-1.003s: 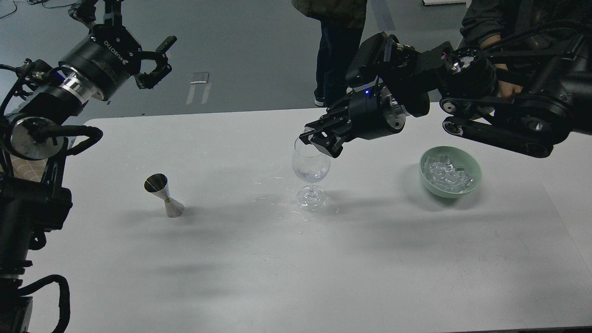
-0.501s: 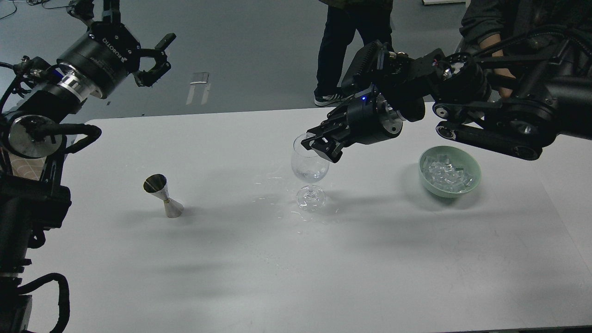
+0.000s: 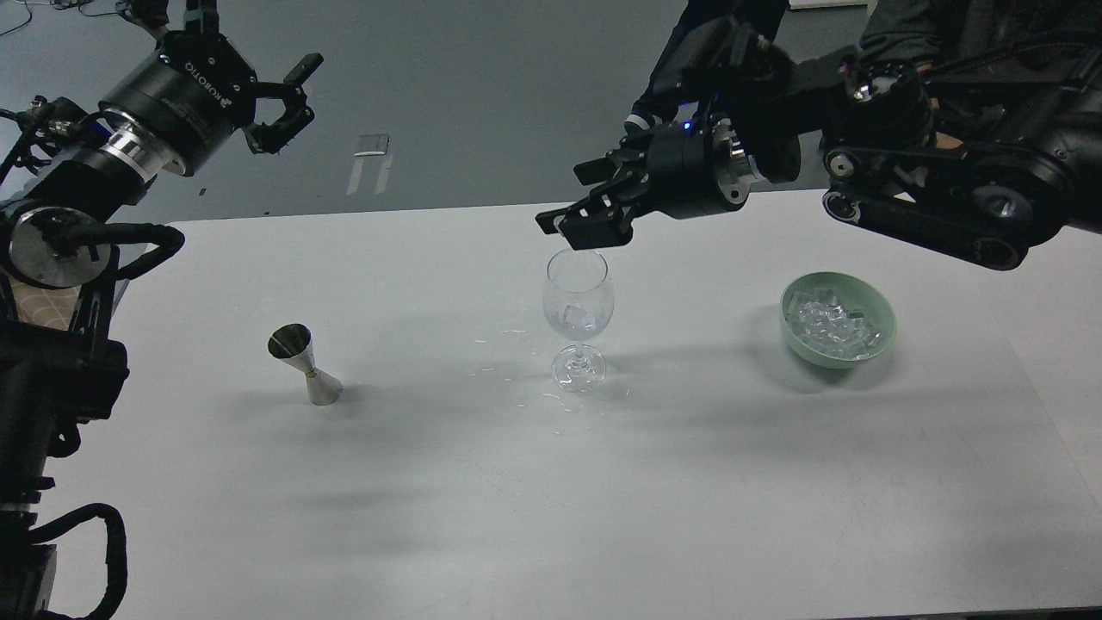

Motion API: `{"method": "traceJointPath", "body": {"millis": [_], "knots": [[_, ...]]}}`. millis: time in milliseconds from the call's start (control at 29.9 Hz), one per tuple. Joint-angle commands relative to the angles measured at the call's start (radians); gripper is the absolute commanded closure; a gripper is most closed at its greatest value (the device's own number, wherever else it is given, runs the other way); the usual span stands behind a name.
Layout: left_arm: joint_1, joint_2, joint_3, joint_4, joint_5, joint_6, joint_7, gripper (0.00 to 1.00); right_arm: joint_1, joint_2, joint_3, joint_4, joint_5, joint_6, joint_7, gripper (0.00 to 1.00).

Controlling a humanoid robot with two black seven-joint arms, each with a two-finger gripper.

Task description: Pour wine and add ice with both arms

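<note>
Fingers spread and empty, right gripper hovers directly above wine glass, likely because ice lies inside below it; left gripper is open.

Looks like a robotics lab or test room: bare white table, plain grey floor with tape marks, loose cables, and standing people watching behind
</note>
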Motion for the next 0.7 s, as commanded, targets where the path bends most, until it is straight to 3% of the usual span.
{"method": "traceJointPath", "body": {"millis": [0, 100, 267, 368, 501, 669], "knots": [[-0.010, 0.012, 0.001, 0.010, 0.002, -0.003, -0.001, 0.02, -0.011, -0.040, 0.130, -0.080, 0.129, -0.008, 0.002, 0.00], [-0.028, 0.034, 0.003, 0.036, 0.003, -0.010, -0.002, 0.02, -0.034, -0.043, 0.235, -0.158, 0.236, -0.008, 0.008, 0.00], [-0.082, 0.025, 0.018, 0.154, 0.003, -0.017, -0.009, 0.02, -0.181, -0.011, 0.423, -0.304, 0.632, 0.009, 0.017, 0.00], [-0.111, 0.019, 0.048, 0.244, 0.003, -0.054, -0.042, 0.02, -0.290, 0.023, 0.514, -0.341, 0.773, 0.009, 0.069, 0.00], [-0.134, 0.000, 0.067, 0.349, 0.002, -0.095, -0.067, 0.02, -0.392, 0.094, 0.623, -0.401, 0.823, 0.020, 0.098, 0.00], [-0.159, -0.037, 0.067, 0.458, -0.011, -0.095, -0.073, 0.02, -0.524, 0.203, 0.837, -0.497, 0.906, 0.159, 0.100, 0.00]]}}
